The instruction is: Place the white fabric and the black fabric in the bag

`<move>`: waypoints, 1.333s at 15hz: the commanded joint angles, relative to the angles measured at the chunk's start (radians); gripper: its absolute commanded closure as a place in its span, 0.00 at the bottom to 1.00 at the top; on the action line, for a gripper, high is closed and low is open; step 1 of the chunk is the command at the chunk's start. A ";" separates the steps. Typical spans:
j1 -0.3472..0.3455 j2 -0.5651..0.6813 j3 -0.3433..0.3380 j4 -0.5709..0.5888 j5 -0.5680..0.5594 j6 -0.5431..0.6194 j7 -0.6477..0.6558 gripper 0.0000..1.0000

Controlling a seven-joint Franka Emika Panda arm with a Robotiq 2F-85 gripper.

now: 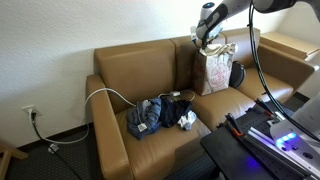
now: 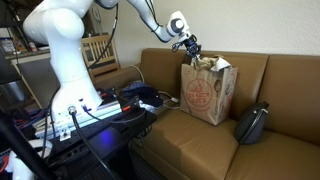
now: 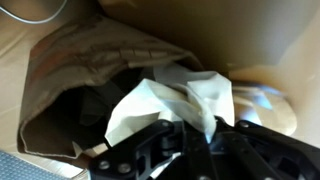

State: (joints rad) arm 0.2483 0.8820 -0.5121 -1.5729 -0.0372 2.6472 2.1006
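Observation:
The brown paper bag (image 1: 215, 70) (image 2: 207, 92) stands upright on the sofa seat against the backrest. My gripper (image 1: 206, 38) (image 2: 189, 46) hovers just above its open mouth. In the wrist view the gripper (image 3: 196, 132) is shut on the white fabric (image 3: 178, 98), which hangs from the fingers down into the bag (image 3: 70, 70). White cloth also shows at the bag's rim (image 2: 208, 63). A dark folded mass that looks like the black fabric (image 3: 105, 98) lies inside the bag beneath it.
A small black bag (image 1: 237, 75) (image 2: 252, 122) leans beside the paper bag. A blue denim garment (image 1: 148, 117) with other dark cloth lies on the neighbouring cushion. A white cable (image 1: 105, 95) runs over the sofa arm. Equipment on a stand (image 2: 100, 110) sits in front.

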 commanded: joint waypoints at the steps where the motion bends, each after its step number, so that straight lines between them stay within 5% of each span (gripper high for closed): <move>1: -0.133 -0.047 0.002 -0.043 -0.033 -0.042 -0.033 0.99; 7: -0.493 -0.003 0.176 -0.001 0.056 -0.108 -0.421 0.97; 8: -0.523 0.008 0.195 0.001 0.071 -0.110 -0.467 0.72; 9: -0.553 0.006 0.220 -0.008 0.093 -0.098 -0.524 0.71; 16: -0.604 -0.120 0.332 -0.084 0.276 -0.002 -0.806 0.23; 20: -0.610 -0.292 0.390 -0.182 0.375 0.040 -0.996 0.00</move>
State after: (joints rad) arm -0.3298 0.7534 -0.1781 -1.6170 0.2754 2.6634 1.2541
